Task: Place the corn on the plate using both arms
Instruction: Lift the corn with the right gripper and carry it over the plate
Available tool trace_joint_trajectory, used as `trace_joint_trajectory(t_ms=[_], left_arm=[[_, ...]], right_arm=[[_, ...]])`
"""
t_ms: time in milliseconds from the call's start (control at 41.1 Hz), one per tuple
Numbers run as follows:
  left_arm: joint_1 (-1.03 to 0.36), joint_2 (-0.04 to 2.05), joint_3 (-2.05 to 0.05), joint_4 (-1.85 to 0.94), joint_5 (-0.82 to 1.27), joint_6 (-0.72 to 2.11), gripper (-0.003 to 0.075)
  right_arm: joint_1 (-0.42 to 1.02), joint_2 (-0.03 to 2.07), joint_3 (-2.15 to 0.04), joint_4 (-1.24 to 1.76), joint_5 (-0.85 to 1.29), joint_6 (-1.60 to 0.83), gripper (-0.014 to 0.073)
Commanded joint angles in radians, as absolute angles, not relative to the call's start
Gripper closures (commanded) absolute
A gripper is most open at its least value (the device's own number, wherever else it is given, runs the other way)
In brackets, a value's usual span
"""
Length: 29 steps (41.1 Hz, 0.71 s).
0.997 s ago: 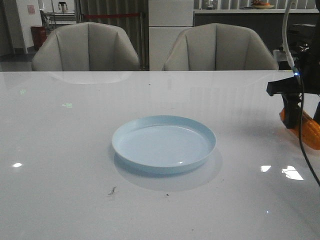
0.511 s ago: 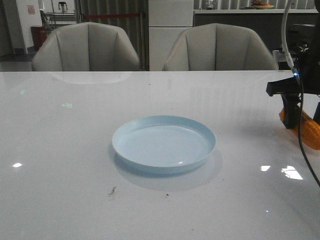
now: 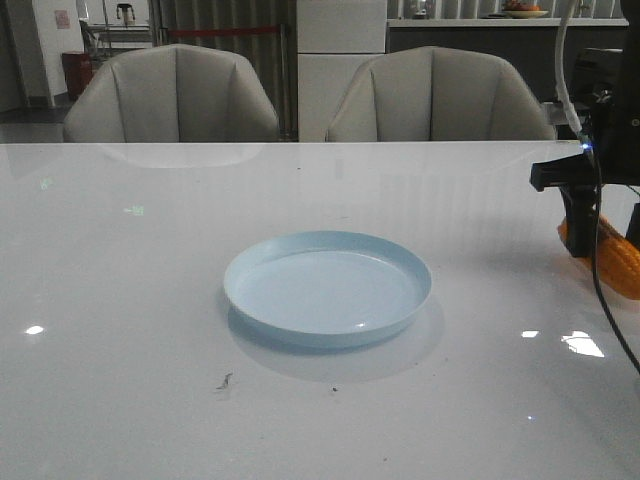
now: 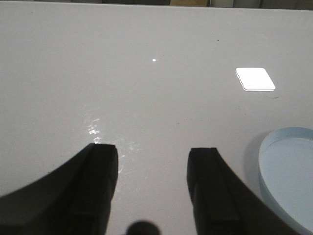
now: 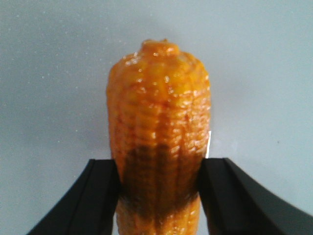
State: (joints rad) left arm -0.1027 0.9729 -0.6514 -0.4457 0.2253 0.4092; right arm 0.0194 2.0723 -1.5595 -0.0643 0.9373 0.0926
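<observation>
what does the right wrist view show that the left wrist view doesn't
Only the right wrist view shows the corn, its blunt tip pointing away from the camera, with the right gripper closed against its sides.

Only the left wrist view shows the edge of the plate, nothing on the part in view, a bright square reflection, and the left gripper open with nothing between its fingers.

Both show the glossy white table and a pair of black fingers in the foreground.

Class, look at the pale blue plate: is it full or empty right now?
Empty. The plate shows only bare blue surface; the corn is away at the table's right edge, between the right tool's fingers.
</observation>
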Motion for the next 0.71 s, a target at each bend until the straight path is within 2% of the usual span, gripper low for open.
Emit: trace_joint_trajectory(t_ms=[0,511,681], left_arm=[[-0.11,0.956,-0.679,-0.459,0.159,0.413,0.0318],[-0.11,0.959,-0.679,-0.457,0.144,0.413,0.0318],[-0.11,0.959,-0.679,-0.457,0.121,0.413,0.0318]], right_arm=[[0.038,2.067,-1.625,-0.07,0.955,0.048,0.0538],[0.309,2.067,-1.943,0.029,1.106,0.009,0.0538],[0.388,2.067,-1.956,0.182,1.178,-0.124,0.0538]])
